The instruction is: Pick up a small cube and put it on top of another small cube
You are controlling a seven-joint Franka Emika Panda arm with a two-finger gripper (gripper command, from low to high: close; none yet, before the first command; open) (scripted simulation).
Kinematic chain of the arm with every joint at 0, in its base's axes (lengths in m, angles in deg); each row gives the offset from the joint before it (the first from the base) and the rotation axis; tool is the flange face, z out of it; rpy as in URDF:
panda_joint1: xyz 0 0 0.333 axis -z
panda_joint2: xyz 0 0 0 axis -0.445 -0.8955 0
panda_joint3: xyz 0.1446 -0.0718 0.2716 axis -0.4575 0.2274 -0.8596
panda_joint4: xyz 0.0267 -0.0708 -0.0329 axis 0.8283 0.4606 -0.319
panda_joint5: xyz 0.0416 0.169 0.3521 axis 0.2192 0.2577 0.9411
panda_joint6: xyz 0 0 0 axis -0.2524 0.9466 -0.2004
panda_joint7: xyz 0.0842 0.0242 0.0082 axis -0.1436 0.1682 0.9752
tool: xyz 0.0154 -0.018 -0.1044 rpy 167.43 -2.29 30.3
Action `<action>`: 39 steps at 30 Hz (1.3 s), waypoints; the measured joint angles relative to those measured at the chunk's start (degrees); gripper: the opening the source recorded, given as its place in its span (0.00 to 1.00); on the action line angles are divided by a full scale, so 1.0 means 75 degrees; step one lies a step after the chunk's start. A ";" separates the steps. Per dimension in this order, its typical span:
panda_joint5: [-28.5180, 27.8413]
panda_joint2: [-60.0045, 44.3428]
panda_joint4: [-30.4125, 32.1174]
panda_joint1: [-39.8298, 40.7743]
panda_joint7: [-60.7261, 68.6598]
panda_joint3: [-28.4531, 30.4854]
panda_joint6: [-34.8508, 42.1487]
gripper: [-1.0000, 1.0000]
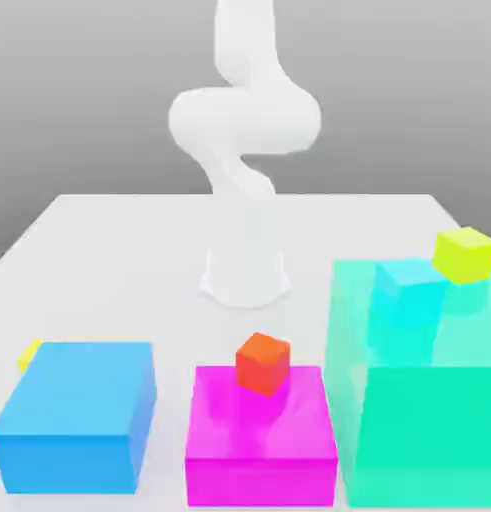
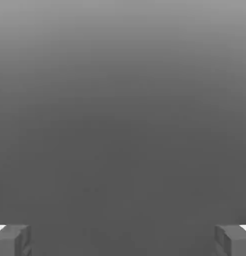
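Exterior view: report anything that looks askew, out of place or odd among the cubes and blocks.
The orange cube sits flat on the magenta block, turned at an angle to its edges. A small yellow cube is mostly hidden behind the blue block. The lime cube and cyan cube sit on the green block.
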 joint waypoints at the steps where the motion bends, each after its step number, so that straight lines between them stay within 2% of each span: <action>1: -0.0038 -0.0305 0.0142 0.0255 -0.0323 0.0037 -0.0175 0.50; 8: -0.0254 -0.2266 0.1060 0.1836 -0.2384 0.0397 -0.1303 0.50; 16: -0.0247 -0.4476 0.2097 0.3244 -0.4525 0.1211 -0.2578 0.50; 21: 0.0421 -0.5886 0.2745 0.4193 -0.5389 0.1663 -0.3374 0.50; 27: 0.1597 -0.7565 0.2594 0.4781 -0.4792 0.0938 -0.4623 0.50; 28: 0.1702 -0.7813 0.2545 0.4931 -0.4708 0.0764 -0.4827 0.00; 35: 0.1710 -0.7864 0.2537 0.4982 -0.4704 0.0711 -0.4880 0.00; 39: 0.1089 -0.6946 0.2726 0.4667 -0.5179 0.1168 -0.4154 0.00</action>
